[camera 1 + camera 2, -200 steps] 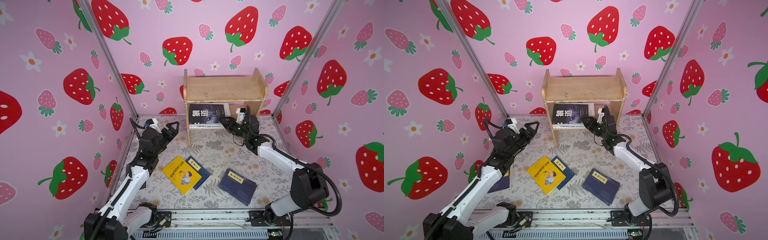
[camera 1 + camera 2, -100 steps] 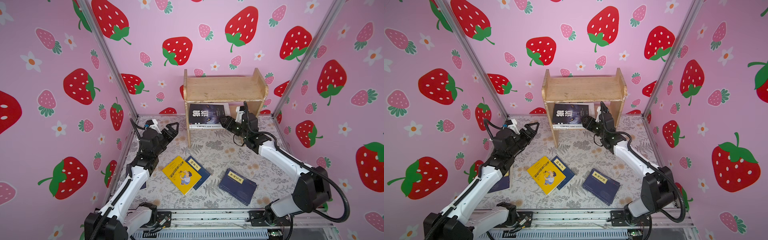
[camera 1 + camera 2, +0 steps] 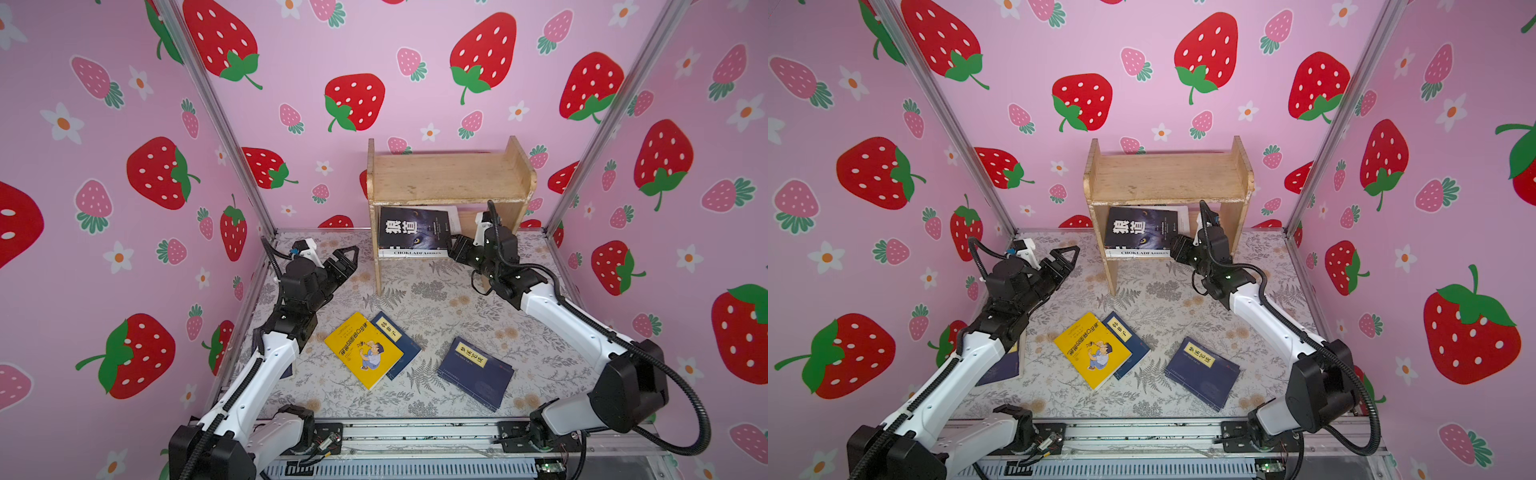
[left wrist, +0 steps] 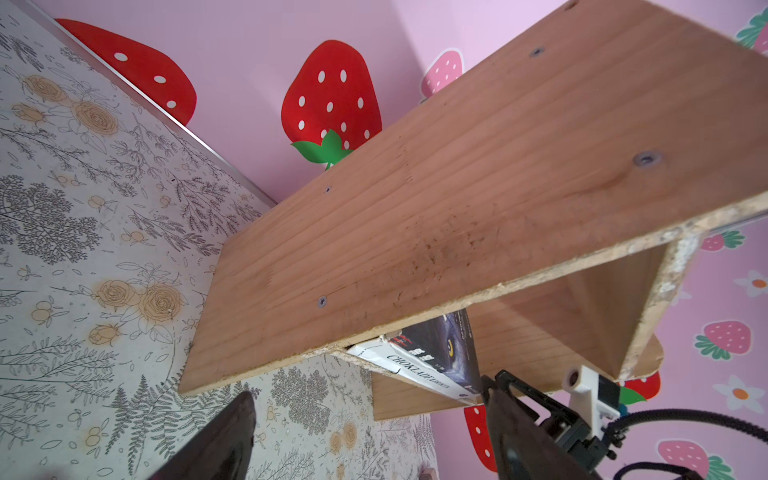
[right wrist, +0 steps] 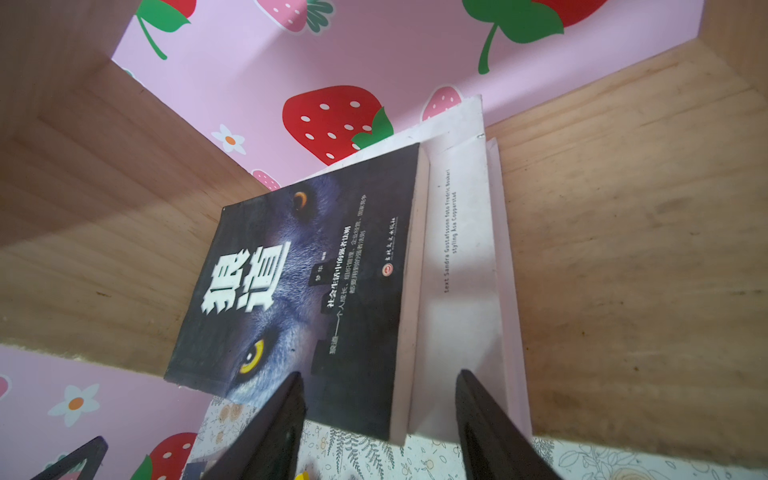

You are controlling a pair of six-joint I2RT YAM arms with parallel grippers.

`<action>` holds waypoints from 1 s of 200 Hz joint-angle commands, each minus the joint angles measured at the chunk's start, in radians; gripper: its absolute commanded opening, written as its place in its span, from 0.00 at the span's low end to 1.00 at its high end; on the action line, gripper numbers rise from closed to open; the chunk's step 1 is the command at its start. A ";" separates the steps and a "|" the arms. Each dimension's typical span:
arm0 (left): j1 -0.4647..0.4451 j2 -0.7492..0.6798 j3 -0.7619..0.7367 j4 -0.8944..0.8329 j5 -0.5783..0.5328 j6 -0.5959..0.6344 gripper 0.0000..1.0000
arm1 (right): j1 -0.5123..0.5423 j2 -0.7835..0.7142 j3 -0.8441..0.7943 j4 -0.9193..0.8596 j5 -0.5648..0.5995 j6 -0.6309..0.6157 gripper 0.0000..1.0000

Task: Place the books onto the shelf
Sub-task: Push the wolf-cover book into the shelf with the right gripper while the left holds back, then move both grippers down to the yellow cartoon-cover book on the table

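Books (image 3: 413, 226) two stacked flat on shelf (image 3: 449, 178) lower tier, upper centre (yellow book (image 3: 361, 351), navy book (image 3: 476, 372) lying on mat (image 3: 457, 299), lower centre) | right gripper (image 3: 454, 246) released, jaws parted at their edge | left gripper (image 3: 345, 259) spread, empty | step: pair judged placed | next: back out level, fetch another

shelf (image 3: 451, 176): wooden, upright | wolf book (image 3: 411, 228): flat on white book (image 3: 415, 252), shelf's lower tier | yellow book (image 3: 361, 351): overlaps navy book (image 3: 406, 345), before shelf | second navy book (image 3: 476, 376): likewise, flat
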 commanded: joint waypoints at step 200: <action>-0.243 -0.294 -0.458 -0.600 -0.253 -0.184 1.00 | 0.349 -0.099 -0.473 0.086 0.012 -0.065 0.79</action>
